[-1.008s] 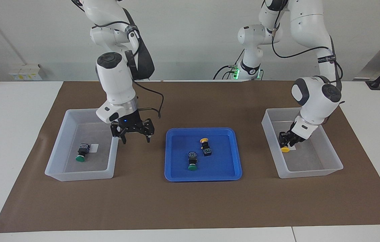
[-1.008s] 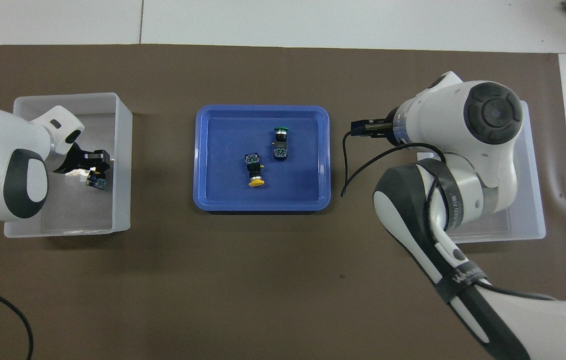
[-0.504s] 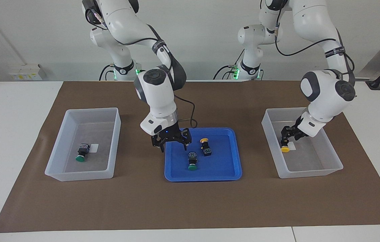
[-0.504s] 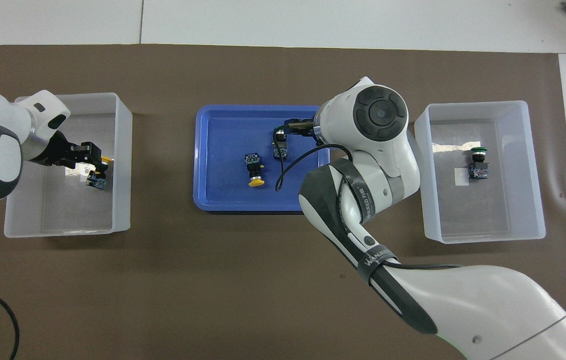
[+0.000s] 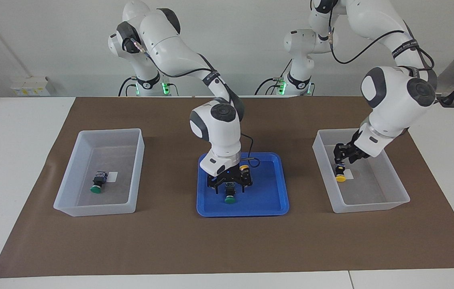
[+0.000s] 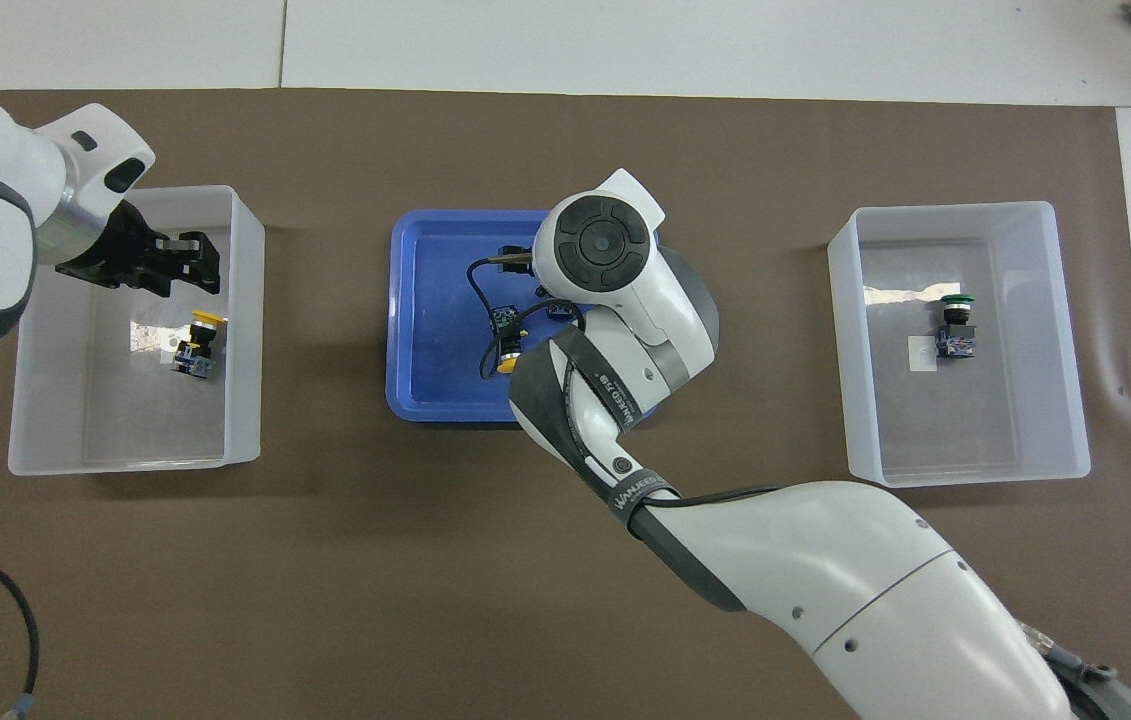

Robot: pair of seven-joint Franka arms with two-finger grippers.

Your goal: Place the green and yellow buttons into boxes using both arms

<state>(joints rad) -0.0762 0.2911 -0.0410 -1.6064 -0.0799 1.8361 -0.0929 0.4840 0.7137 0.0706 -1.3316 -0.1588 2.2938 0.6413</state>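
Two buttons remain in the blue tray (image 5: pixel 279 200): open right gripper (image 5: pixel 229 185) should straddle the green-capped button (image 5: pixel 230 193) squarely; left gripper is part open.

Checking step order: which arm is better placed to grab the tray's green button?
Right. The right gripper is low over the blue tray, open around the green button; the left gripper is away over a bin, above a yellow button.

A robotics lab: two bench-mounted arms (image 5: pixel 214 124) (cabled), bare white walls.
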